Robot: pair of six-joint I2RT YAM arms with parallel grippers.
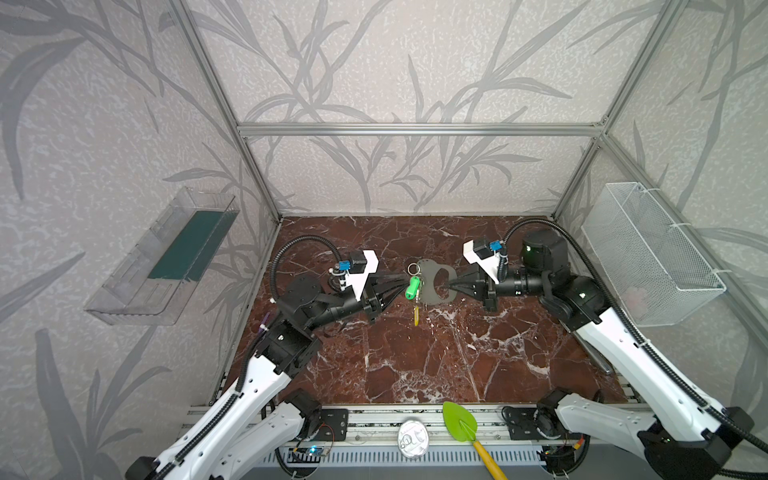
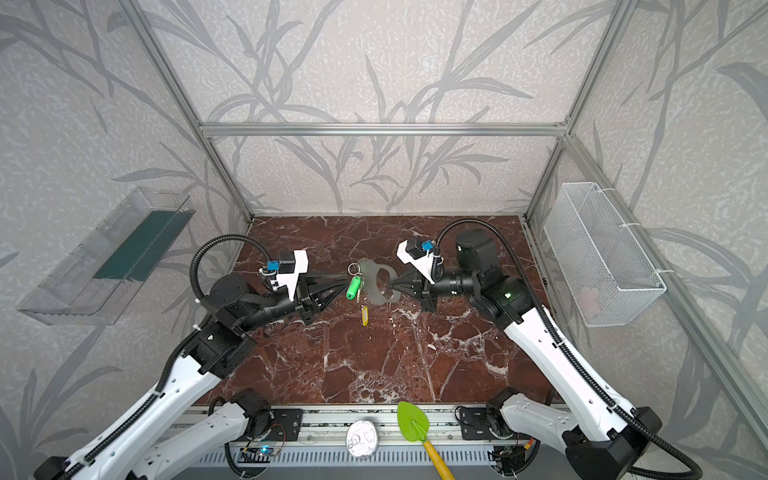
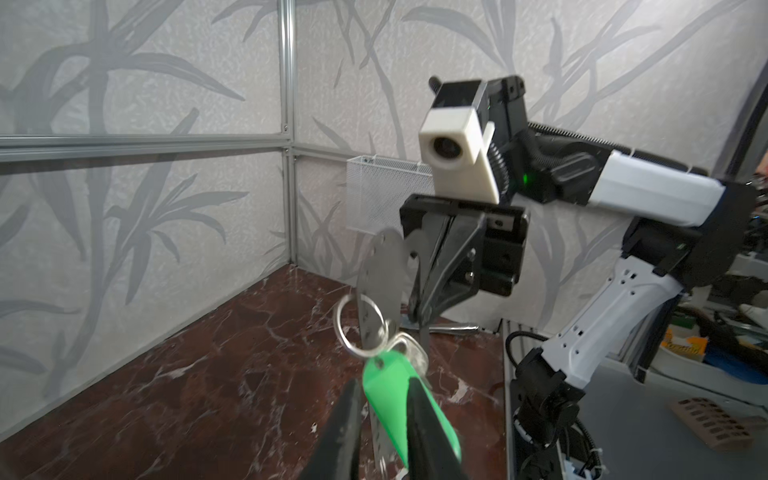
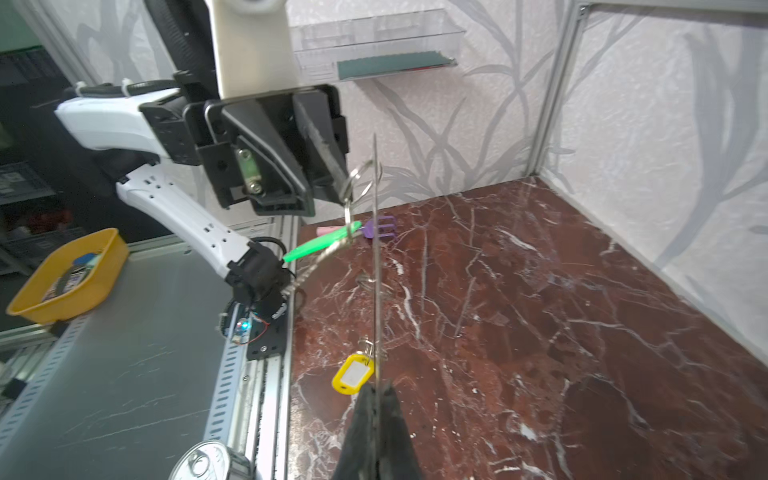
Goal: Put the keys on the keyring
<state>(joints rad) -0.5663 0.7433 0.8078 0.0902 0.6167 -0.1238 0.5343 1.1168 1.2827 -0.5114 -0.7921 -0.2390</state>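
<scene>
Clamping the near edge of the grey D-shaped keyring plate [image 1: 434, 300], the right pincer [image 4: 376, 388] had its jaws pressed fully together on the metal. It held the plate upright in the air above the red marble tabletop [image 1: 415, 365]. The plate stretched from those tips toward the left pincer [image 1: 404, 283] and filled most of the space between the two. In the right wrist view the plate showed only as a thin line running away from the right pincer's tips. A steel split ring [image 3: 340, 328] sat at the plate's far, curved edge, just beyond the left pincer's tips. It looked threaded through one of the small holes there, though blur made that hard to confirm. From the ring hung a silvery key [image 3: 411, 351] and the bright green tag [image 3: 386, 395], which lay right at the left pincer's tips and a little below them. That pincer's jaws stood a narrow gap apart. The tag showed through the gap and again past the outer side of one of the fingers [image 3: 419, 424], so the finger crossed over it rather than pressed on it, and nothing was gripped. The yellow tag [image 4: 352, 376], with its own small ring, was near the plate's far end, to one side of the plate and lower. Whether it hung from the plate or lay on the marble could not be told. A purple fork-shaped toy [image 4: 380, 228] lay on the marble well beyond the right pincer, past the plate's far end.
</scene>
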